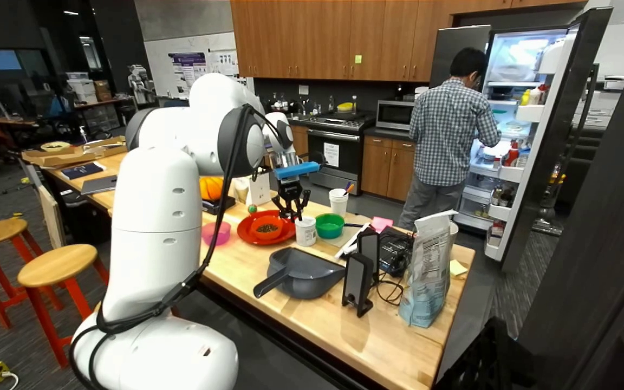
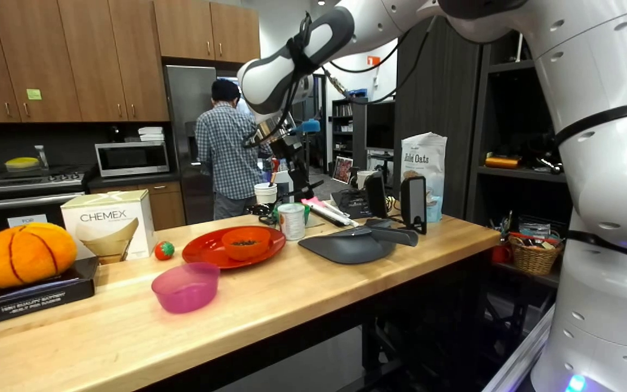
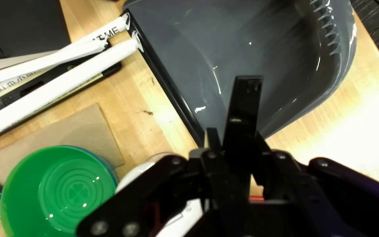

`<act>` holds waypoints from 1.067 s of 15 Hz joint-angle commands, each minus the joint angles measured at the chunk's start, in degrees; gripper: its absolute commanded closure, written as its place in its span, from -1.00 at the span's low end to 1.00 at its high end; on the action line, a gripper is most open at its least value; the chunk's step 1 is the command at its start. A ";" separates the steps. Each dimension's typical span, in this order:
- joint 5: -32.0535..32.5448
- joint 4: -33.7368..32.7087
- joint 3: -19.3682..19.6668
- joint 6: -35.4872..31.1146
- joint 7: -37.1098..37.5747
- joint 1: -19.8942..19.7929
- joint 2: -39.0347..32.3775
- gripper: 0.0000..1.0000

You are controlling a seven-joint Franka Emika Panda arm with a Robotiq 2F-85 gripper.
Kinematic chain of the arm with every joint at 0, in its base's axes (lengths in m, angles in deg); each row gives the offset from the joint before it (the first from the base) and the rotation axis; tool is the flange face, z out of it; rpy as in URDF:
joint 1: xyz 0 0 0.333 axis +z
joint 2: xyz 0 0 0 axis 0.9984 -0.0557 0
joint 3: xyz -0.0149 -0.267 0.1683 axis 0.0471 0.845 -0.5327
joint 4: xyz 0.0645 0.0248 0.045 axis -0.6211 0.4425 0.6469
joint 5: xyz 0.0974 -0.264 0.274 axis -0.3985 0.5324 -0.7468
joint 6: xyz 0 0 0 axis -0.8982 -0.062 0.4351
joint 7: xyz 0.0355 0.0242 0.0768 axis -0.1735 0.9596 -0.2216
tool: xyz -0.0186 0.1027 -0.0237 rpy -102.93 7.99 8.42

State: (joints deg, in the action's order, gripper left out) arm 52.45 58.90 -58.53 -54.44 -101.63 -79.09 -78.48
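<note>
My gripper [image 3: 237, 140] is shut on a black bar-shaped thing [image 3: 244, 105], which sticks out beyond the fingers. Its far parts are hard to make out. In both exterior views the gripper [image 1: 292, 212] [image 2: 307, 189] hangs above the table, over or close to the white can [image 1: 305, 232] [image 2: 292, 222]. In the wrist view the fingers partly hide the can [image 3: 140, 169]. The grey dustpan [image 3: 183, 33] [image 1: 306, 284] [image 2: 340, 247] lies nearby. The green bowl [image 3: 58, 187] [image 1: 329, 226] is beside the can. A red plate [image 2: 199, 253] bears an orange bowl [image 2: 245, 251] with dark bits inside.
A pink bowl [image 2: 185, 288], a Chemex box [image 2: 112, 223], an orange pumpkin [image 2: 28, 253] and a tomato-like ball [image 2: 164, 250] stand on the table. Two black speakers [image 1: 356, 281] [image 1: 368, 249], an oats bag [image 1: 428, 271] and white wrapped sticks [image 3: 58, 82] are there too. A person [image 1: 447, 130] stands at the open fridge.
</note>
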 commanded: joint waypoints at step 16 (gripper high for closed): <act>0.18 -2.59 -1.20 4.54 -3.61 0.66 -4.98 0.88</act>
State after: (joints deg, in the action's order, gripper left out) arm 52.42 57.91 -59.41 -51.86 -103.85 -78.58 -82.59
